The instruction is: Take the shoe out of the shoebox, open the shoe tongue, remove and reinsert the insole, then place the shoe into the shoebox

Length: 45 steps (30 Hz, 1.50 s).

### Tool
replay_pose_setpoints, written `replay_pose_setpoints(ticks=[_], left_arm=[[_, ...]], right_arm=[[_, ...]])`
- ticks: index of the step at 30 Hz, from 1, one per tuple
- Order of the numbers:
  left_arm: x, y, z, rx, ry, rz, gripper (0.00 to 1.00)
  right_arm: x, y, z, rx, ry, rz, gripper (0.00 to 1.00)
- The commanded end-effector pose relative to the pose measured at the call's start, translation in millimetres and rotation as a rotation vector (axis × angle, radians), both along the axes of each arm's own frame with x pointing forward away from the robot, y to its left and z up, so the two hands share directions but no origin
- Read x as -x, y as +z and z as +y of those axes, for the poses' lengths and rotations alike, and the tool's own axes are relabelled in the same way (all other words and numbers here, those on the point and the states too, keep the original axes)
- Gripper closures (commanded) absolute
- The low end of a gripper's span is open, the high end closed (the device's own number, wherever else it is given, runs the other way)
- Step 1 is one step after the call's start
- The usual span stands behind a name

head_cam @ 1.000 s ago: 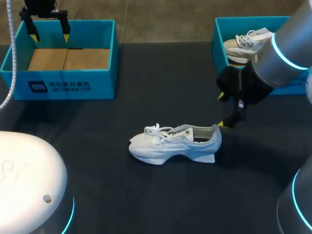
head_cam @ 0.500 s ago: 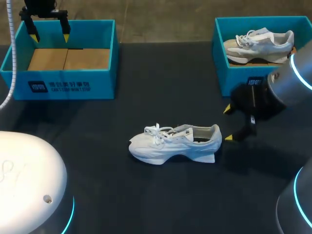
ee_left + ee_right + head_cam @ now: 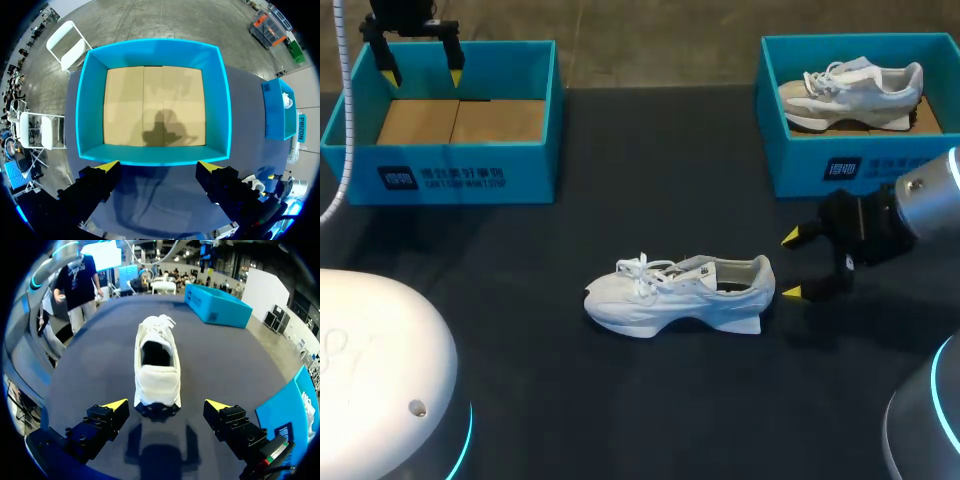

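Dark table [image 3: 650, 160]: shoe [image 3: 680, 292], left shoebox [image 3: 440, 175], right shoebox [image 3: 810, 170]

Black table [image 3: 650, 170], spare boxed shoe [image 3: 850, 95]

tool [image 3: 165, 407] spread — shoe [image 3: 156, 367] heel just ahead

my left tool [image 3: 421, 75]: far left, raised, fingers pointing down, spread wide apart
my right tool [image 3: 791, 265]: right side, low, tilted, fingers spread wide, pointing left
my right arm [image 3: 932, 198]: enters from the right
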State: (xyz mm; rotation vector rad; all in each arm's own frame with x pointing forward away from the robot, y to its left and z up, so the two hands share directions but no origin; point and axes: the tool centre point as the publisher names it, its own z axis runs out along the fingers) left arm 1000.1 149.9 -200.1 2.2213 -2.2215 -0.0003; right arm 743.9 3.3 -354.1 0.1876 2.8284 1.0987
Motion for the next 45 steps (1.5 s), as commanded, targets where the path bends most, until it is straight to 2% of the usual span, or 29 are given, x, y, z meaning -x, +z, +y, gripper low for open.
replay_pose_setpoints(ticks=[1, 12, 24, 45], left_arm=[[0.1, 0.0, 0.0, 0.000, 0.000, 0.000, 0.00], [0.1, 0.0, 0.0, 0.000, 0.000, 0.000, 0.00], [0.1, 0.0, 0.0, 0.000, 0.000, 0.000, 0.00], [0.1, 0.0, 0.0, 0.000, 0.000, 0.000, 0.00]], right_arm=[[-8.6, -15.4, -0.1, -0.121, 0.028, 0.003, 0.00], [-10.5, -32.8, 5.4, -0.167, 0.027, 0.041, 0.00], [0.0, -37.2, 28.3, -0.187, 0.005, 0.079, 0.00], [4.5, -56.0, 65.8, -0.216, -0.014, 0.043, 0.00]])
